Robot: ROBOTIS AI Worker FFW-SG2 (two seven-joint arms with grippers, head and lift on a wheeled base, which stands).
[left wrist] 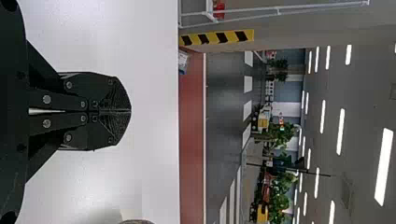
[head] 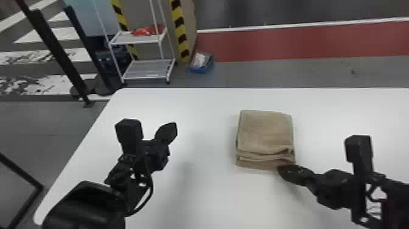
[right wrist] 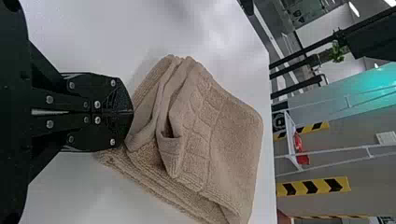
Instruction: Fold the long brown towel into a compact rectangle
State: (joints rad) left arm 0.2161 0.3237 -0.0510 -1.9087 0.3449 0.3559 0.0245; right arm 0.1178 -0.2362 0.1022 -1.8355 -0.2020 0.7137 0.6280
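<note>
The brown towel (head: pixel 265 134) lies folded into a thick, layered, roughly rectangular stack on the white table, right of centre in the head view. My left gripper (head: pixel 174 128) is held over the table, well to the towel's left; its fingers are together in the left wrist view, where the gripper (left wrist: pixel 129 111) holds nothing. At the towel's near right corner is my right gripper (head: pixel 281 171). In the right wrist view the right gripper (right wrist: pixel 131 112) is shut, its tips against or just over the layered edge of the towel (right wrist: pixel 229 135); no cloth is visible between them.
The white table (head: pixel 194 103) extends around the towel, its left edge slanting past my left arm. Beyond its far edge stand a white wire rack (head: pixel 146 71) and a blue bin (head: pixel 201 62) on the floor, beside posts with yellow and black stripes.
</note>
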